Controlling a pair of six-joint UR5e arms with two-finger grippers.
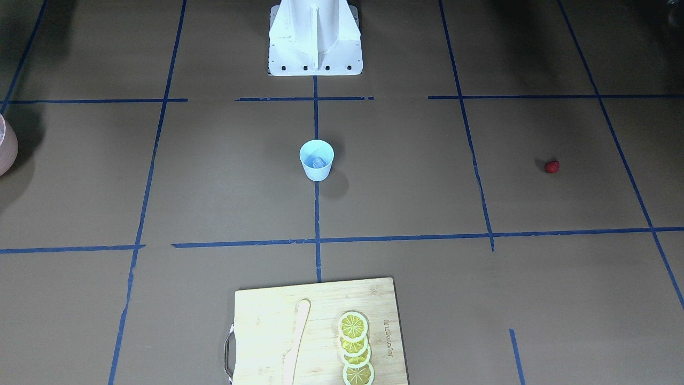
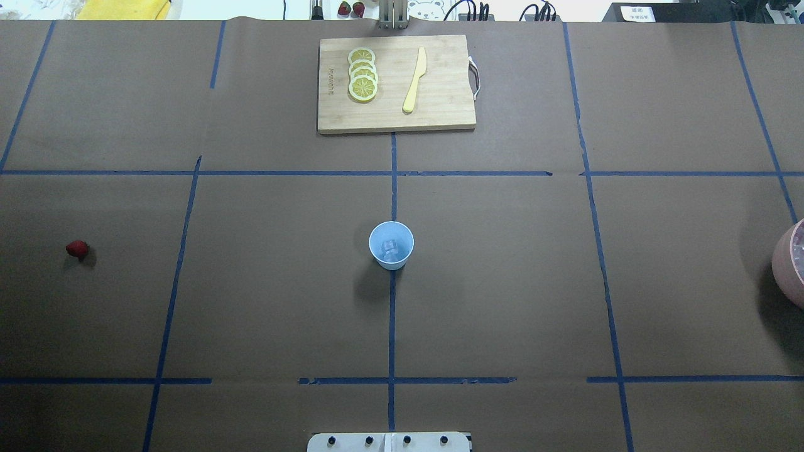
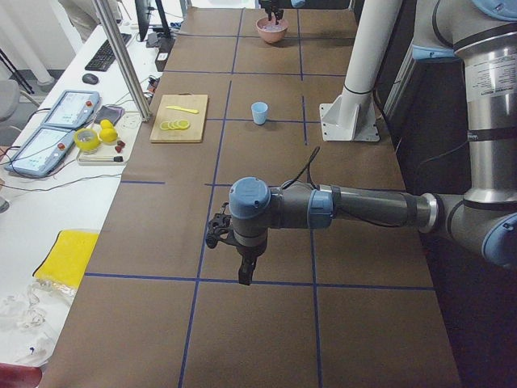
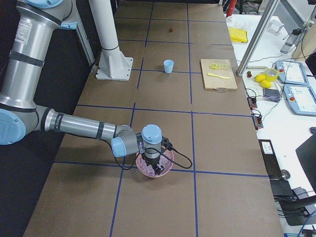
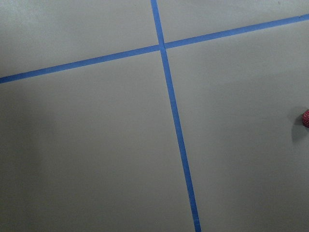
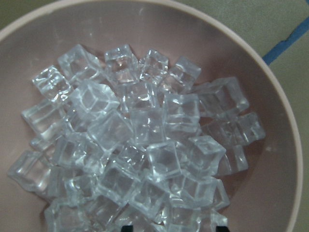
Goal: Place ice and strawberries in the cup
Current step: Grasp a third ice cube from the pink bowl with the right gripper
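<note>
A: What do we have on the arms?

B: From the left-end camera we see the left arm stretched level over the table point(image 3: 266, 339). Its wrist is bent so the left gripper point(image 3: 243, 277) points straight down above a blue tape line. Fingers spread or pressed together: we cannot tell from that angle, and its wrist camera shows only paper, tape and a bit of the strawberry.

A: And the right?

B: It reaches low across the table's other end, with the right gripper point(image 4: 157, 168) pointing down into the bowl point(image 6: 273, 200), just over the ice point(image 6: 135, 140). Heaped cubes fill its wrist view. Two dark slivers at the bottom edge are too cropped for us to identify, so the jaws' state is unclear.

A: Where do the task's things stand?

B: The cup point(image 1: 316, 160) stands upright mid-table on the centre tape line, with at least one cube point(image 2: 389, 248) inside. The strawberry point(image 1: 552, 167) lies alone on the paper toward the robot's left, well apart from the cup.

A: What is cut off?

B: The arms show only in the side views. The frame edge cuts the bowl in the overhead and front views, and the strawberry is a sliver at the left wrist view's right edge. How many cubes sit in the cup we cannot count. The board point(image 2: 440, 116) with lemon slices point(image 2: 363, 74) and a knife point(image 2: 414, 80) lies at the table's far edge.
</note>
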